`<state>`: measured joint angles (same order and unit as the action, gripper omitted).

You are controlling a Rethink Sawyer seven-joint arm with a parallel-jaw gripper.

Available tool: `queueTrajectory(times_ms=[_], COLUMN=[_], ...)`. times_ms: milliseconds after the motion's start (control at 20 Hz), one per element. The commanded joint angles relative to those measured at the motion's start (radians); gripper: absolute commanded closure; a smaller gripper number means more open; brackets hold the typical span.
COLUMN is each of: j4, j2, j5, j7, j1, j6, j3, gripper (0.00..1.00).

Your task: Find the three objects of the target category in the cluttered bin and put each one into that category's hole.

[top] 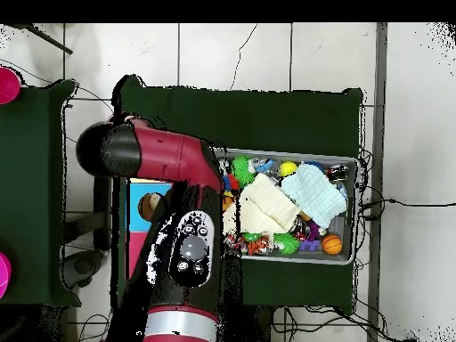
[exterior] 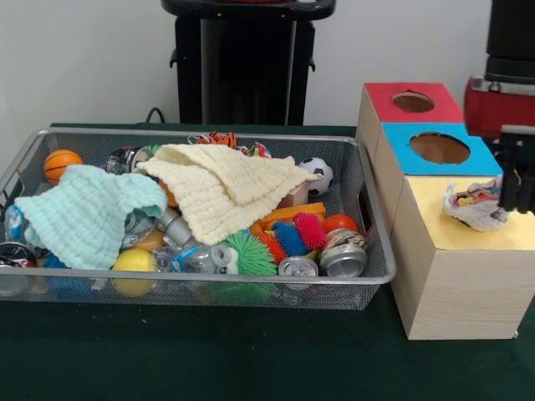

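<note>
The wire mesh bin (exterior: 209,134) lies at the left, full of toys, and also shows in the overhead view (top: 357,214). One wad of clear confetti-print film (exterior: 473,204) sits on the yellow top of the nearest wooden box (exterior: 435,230), where its opening is; the hole itself is covered by the wad. My gripper (exterior: 518,177) hangs at the right edge, right beside the wad and level with it. No other film wad shows clearly in the bin. In the overhead view the arm (top: 183,240) hides the gripper and the yellow box.
A blue-topped box (exterior: 439,149) and a red-topped box (exterior: 412,102) stand behind the yellow one. In the bin, a cream cloth (exterior: 221,188) and a pale blue cloth (exterior: 88,213) cover much of the pile. Silver cans (exterior: 343,259) and spiky balls (exterior: 247,251) lie near the front.
</note>
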<state>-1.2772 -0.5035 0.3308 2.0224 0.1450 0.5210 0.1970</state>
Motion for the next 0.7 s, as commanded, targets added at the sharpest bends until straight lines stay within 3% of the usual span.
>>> queueTrajectory(times_ms=[50,400,700], j4=[-0.140,-0.159,-0.161], j2=[-0.053,-0.072,-0.057], j5=[-0.056,-0.090,-0.112], j7=[-0.053,-0.054,-0.002], j1=[-0.096,-0.129,-0.107], j6=[0.144,0.143,0.098], j3=[-0.117,-0.154,-0.150], gripper=[1.00,1.00,1.00])
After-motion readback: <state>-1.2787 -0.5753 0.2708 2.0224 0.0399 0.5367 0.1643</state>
